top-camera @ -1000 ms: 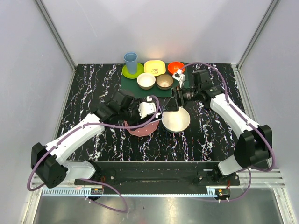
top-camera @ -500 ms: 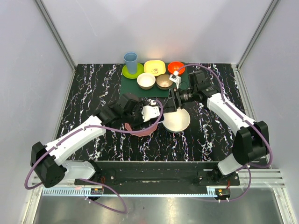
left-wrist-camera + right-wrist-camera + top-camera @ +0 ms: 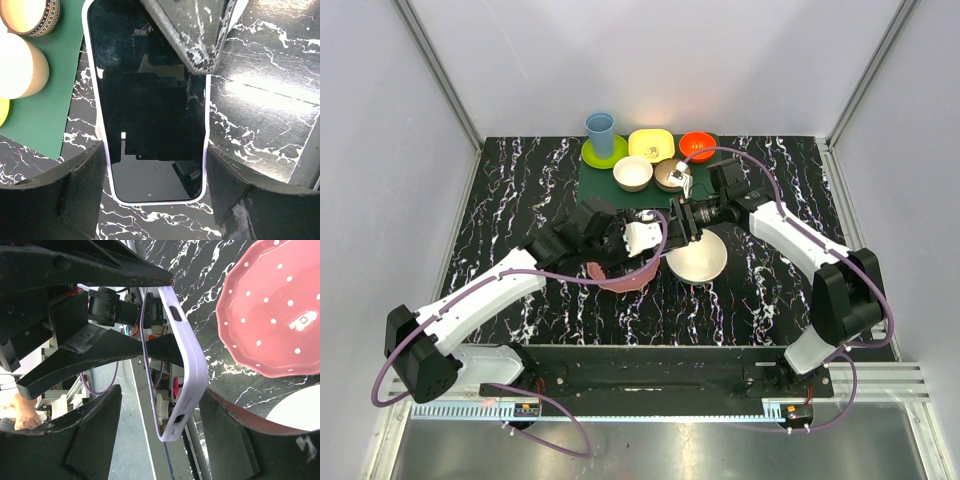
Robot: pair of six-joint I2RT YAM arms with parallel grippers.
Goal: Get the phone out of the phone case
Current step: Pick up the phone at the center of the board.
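Above mid-table, near the pink plate (image 3: 270,305), the phone case (image 3: 192,360) was held aloft with the phone (image 3: 150,115) fully seated; removal judged not begun. Left gripper (image 3: 155,160) clamped the case's long edges. Right gripper (image 3: 160,390) gaped around its right end, contact unclear.

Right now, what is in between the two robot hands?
The phone, inside its purple case. The left hand flanks its long sides and the right hand straddles its far end; both wrist views show it.
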